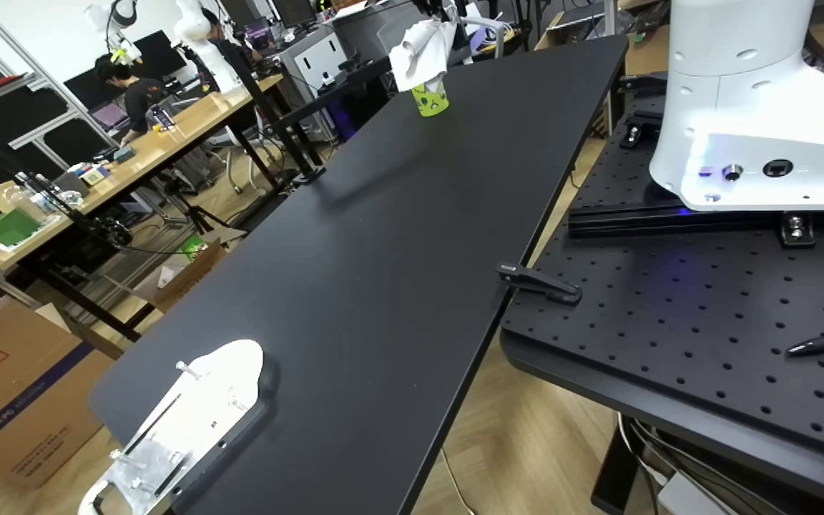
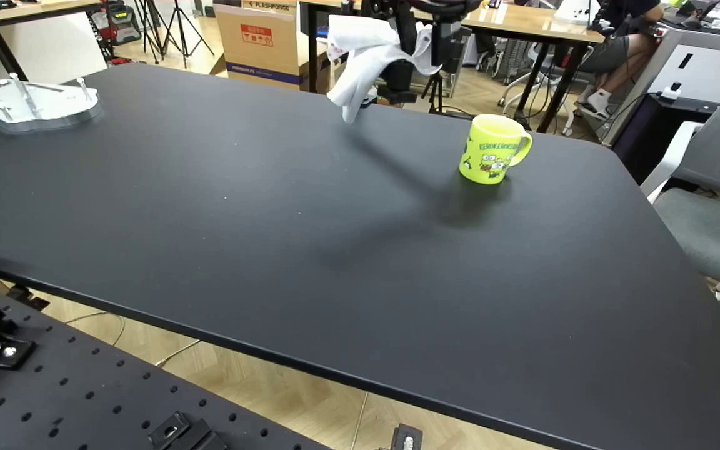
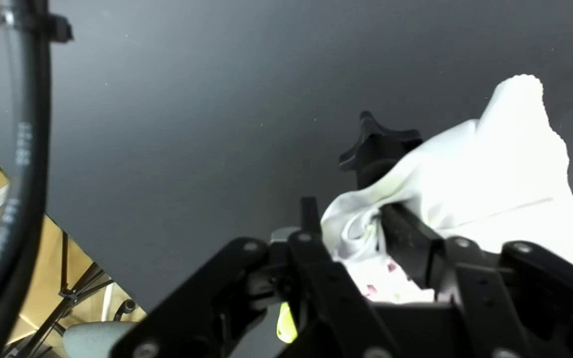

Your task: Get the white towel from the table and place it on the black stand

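Observation:
The white towel (image 1: 423, 54) hangs bunched in the air above the table's far part; it also shows in an exterior view (image 2: 366, 69). In the wrist view the towel (image 3: 495, 164) is bunched between the fingers of my gripper (image 3: 351, 214) and spreads to the right. My gripper (image 2: 425, 44) appears shut on it; the towel hides part of the fingers. A black stand (image 1: 340, 91) with a long arm is at the table edge, its end close to the towel. A black pronged piece (image 3: 378, 144), seemingly the stand's, shows under the towel; whether they touch is unclear.
A yellow-green mug (image 2: 491, 150) stands on the black table (image 2: 241, 250), close to the towel. A white board with pegs (image 1: 204, 400) lies at the opposite table end. A grey chair (image 2: 710, 206) stands beyond the table's end.

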`<act>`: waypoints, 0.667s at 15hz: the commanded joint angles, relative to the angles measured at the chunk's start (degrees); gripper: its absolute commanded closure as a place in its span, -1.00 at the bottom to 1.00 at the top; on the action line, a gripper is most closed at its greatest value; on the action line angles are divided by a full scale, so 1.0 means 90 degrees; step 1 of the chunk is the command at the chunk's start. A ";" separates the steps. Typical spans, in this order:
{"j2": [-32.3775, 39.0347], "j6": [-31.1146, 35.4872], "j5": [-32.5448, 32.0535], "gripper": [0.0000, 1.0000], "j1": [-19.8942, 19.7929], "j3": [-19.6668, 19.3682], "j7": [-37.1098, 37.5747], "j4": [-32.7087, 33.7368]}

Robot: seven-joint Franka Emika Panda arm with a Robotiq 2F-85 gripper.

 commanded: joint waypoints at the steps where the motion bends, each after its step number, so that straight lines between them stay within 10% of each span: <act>1: -0.0212 0.0018 0.0027 -0.45 0.0093 0.0073 -0.0091 0.0003; 5: -0.0430 -0.0024 -0.0120 -0.96 0.0151 0.0260 -0.0044 0.0047; 10: -0.0679 -0.0028 -0.0124 -1.00 0.0182 0.0464 -0.0069 0.0078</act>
